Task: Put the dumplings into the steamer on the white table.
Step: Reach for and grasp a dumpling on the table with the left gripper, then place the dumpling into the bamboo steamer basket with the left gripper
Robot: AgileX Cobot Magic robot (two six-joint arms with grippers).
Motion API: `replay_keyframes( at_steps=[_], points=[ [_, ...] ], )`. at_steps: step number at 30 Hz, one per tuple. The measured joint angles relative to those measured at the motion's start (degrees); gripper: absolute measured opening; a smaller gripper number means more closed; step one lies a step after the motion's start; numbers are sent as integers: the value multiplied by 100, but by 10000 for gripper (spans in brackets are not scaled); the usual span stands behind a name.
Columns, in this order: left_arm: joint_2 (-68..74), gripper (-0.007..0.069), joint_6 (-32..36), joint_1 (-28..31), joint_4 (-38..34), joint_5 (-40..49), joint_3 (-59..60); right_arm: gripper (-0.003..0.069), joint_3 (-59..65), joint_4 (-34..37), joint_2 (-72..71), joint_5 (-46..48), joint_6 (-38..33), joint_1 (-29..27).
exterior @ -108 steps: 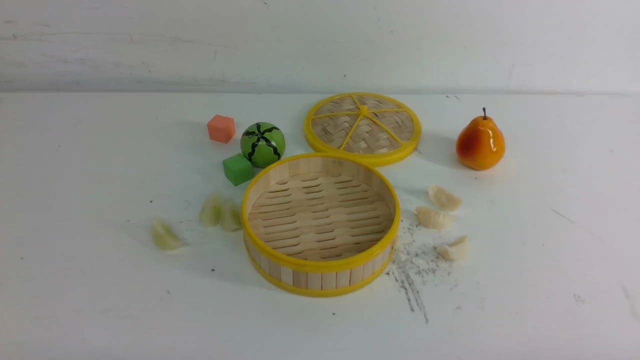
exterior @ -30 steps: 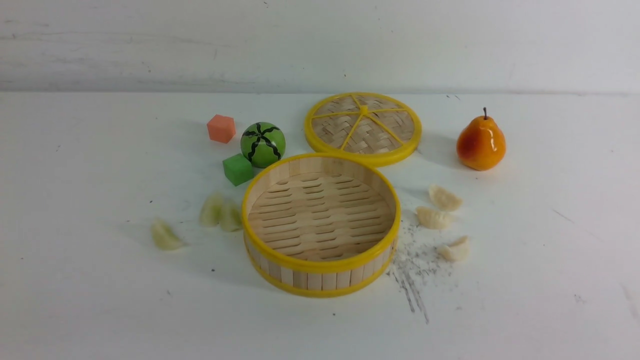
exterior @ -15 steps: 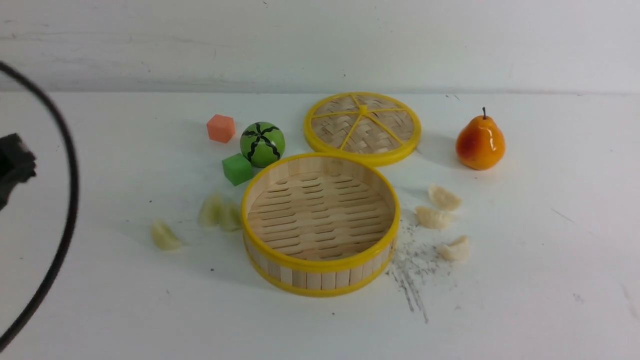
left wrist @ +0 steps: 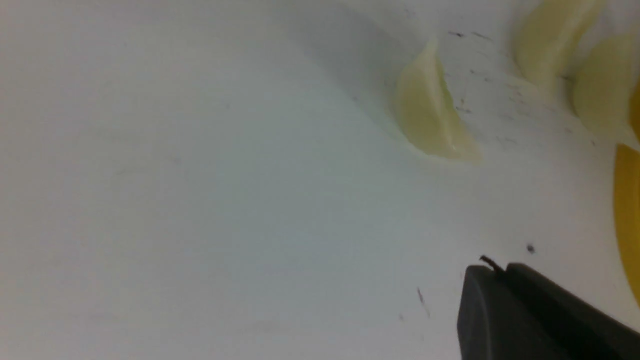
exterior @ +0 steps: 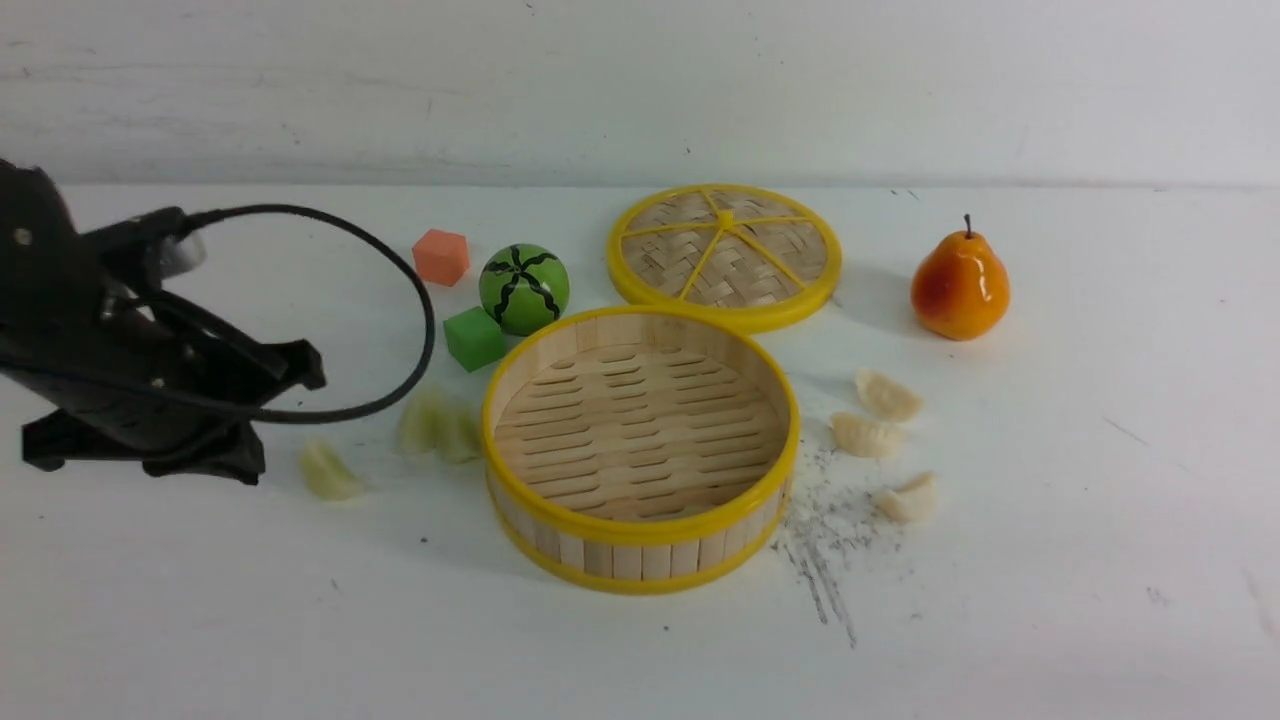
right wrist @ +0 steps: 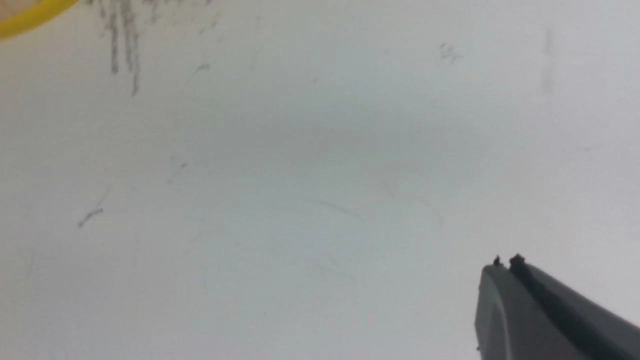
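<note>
The steamer (exterior: 640,532) stands empty mid-table on the white table (exterior: 1050,560). Three pale green dumplings lie left of it: one apart (exterior: 330,472) and two side by side (exterior: 420,420) (exterior: 460,432). Three cream dumplings lie to its right (exterior: 888,396) (exterior: 866,436) (exterior: 910,498). My left gripper (exterior: 305,370) hovers just left of the lone green dumpling (left wrist: 430,117), shut and holding nothing (left wrist: 492,272). My right gripper (right wrist: 505,265) is shut over bare table well to the front right of the steamer; the front view does not show it.
Behind the steamer lie its woven lid (exterior: 725,255), a watermelon ball (exterior: 524,288), a green cube (exterior: 474,338) and an orange cube (exterior: 441,256). A pear (exterior: 960,285) stands at the back right. A black cable (exterior: 425,320) loops off the left arm.
The left arm has come in from the left edge and moved right, toward the lone green dumpling. The dumplings and the steamer have not moved.
</note>
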Motion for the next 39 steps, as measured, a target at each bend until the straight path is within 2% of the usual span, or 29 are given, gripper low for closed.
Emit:
replay_keyframes(
  at_steps=[5,9,12,20,22,25,28,34,39],
  points=[
    [653,161,-281,0,-5,-774,-88,-22,397,379,-169,-484,-292,37],
    [999,293,-368,0,169,-1247,-88,-22,409,375,-327,-752,-340,42],
    [1192,314,-375,0,236,-1428,-88,-21,409,375,-349,-771,-351,42],
    [1604,289,-387,0,259,-2159,-118,-16,415,375,-353,-788,-357,42],
    [1695,263,-387,0,260,-2210,-124,-15,415,375,-353,-795,-357,42],
    [1745,182,-387,0,313,-2254,-155,-15,415,370,-353,-801,-357,42],
    [1716,179,-371,-41,396,-2250,-155,-12,415,370,-353,-812,-357,42],
    [1299,179,7,-269,491,-1868,-228,-10,415,370,-353,-819,-357,42],
    [784,179,425,-583,491,-1039,-941,-6,415,351,-353,-827,-357,42]
  ],
)
